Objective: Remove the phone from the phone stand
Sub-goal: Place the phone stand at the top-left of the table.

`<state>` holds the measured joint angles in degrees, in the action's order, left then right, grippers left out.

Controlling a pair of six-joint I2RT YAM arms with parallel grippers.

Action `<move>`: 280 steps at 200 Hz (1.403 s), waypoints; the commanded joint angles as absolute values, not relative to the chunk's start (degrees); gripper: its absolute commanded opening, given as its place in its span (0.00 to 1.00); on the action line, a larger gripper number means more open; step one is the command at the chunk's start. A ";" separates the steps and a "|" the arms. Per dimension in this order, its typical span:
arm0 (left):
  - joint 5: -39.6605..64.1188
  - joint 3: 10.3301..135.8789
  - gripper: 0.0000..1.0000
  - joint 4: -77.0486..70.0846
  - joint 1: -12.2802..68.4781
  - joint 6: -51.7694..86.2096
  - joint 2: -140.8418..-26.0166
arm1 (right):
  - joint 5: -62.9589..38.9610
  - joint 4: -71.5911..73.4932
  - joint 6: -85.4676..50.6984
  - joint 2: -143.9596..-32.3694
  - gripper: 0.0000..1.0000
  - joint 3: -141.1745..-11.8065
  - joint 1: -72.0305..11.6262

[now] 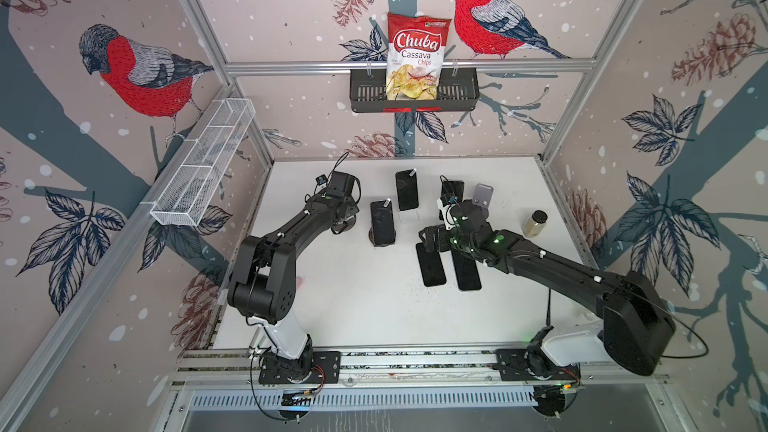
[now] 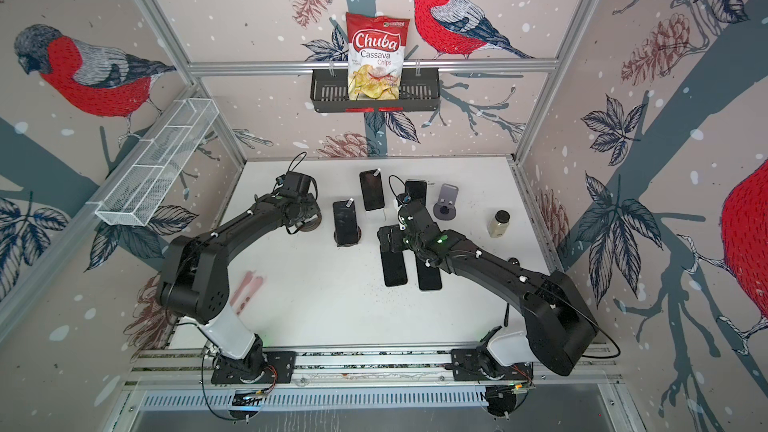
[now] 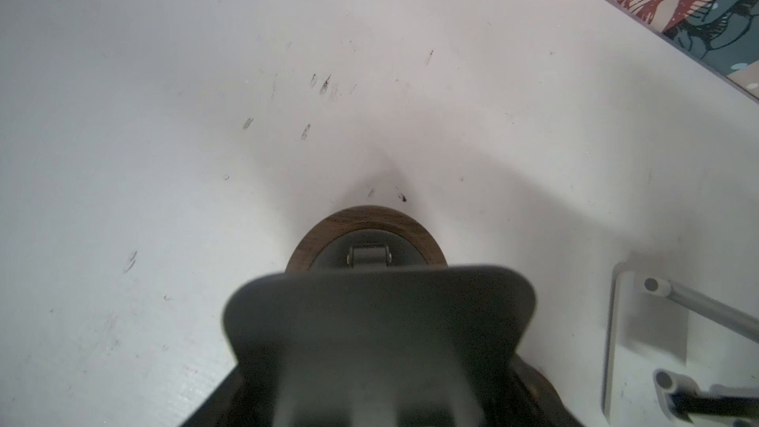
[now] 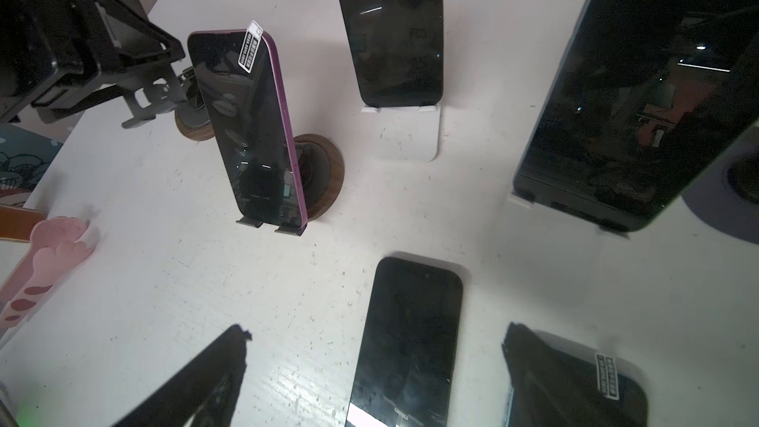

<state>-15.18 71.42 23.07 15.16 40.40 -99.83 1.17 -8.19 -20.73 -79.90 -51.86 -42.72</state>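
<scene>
Three dark phones lean on stands: a purple-edged phone (image 4: pixel 250 129) on a wood-based stand (image 4: pixel 324 170), a phone (image 1: pixel 406 191) on a white stand (image 4: pixel 406 137), and a third phone (image 1: pixel 455 189) behind my right wrist. Two more phones lie flat, a nearer one (image 1: pixel 431 265) and its neighbour (image 1: pixel 467 274). My right gripper (image 4: pixel 376 330) hangs open just above the nearer flat phone, touching nothing. My left gripper (image 1: pixel 344 222) is shut on the grey plate (image 3: pixel 378 322) of an empty wood-based phone stand (image 3: pixel 369 217); that plate hides its fingertips in the left wrist view.
An empty purple stand (image 1: pixel 482 195) and a small capped jar (image 1: pixel 535 224) sit at the right. A pink paw-shaped piece (image 2: pixel 247 288) lies by the left arm. A chips bag (image 1: pixel 417 58) stands in a black basket on the back rail. A white wire basket (image 1: pixel 203 168) hangs on the left wall.
</scene>
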 commanded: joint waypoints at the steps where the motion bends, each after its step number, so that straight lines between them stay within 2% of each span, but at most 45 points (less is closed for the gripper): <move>1: -14.31 75.71 0.45 22.99 14.10 38.48 -103.08 | 1.74 -7.89 -20.04 -80.54 1.00 -52.65 -42.82; 65: -11.97 88.57 0.45 29.42 13.14 37.33 -115.52 | 2.08 -8.87 -19.97 -82.34 0.99 -54.48 -43.54; 137: -12.31 89.19 0.47 29.70 13.01 37.79 -118.78 | 2.54 -8.88 -20.27 -83.32 0.99 -55.49 -44.57; 179: -12.51 88.76 0.57 29.90 13.00 37.61 -118.39 | 2.55 -8.79 -20.30 -83.65 0.99 -55.55 -44.99; 223: -13.33 89.23 0.74 30.84 13.00 37.39 -117.24 | 2.55 -8.66 -20.26 -83.58 0.99 -55.29 -45.35; 280: -13.71 90.73 0.88 32.76 13.10 37.24 -116.83 | 2.64 -8.17 -20.35 -82.75 0.99 -54.50 -45.53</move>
<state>-12.32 90.06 30.26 13.19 37.52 -117.38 1.96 -9.04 -20.78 -83.40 -54.78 -45.36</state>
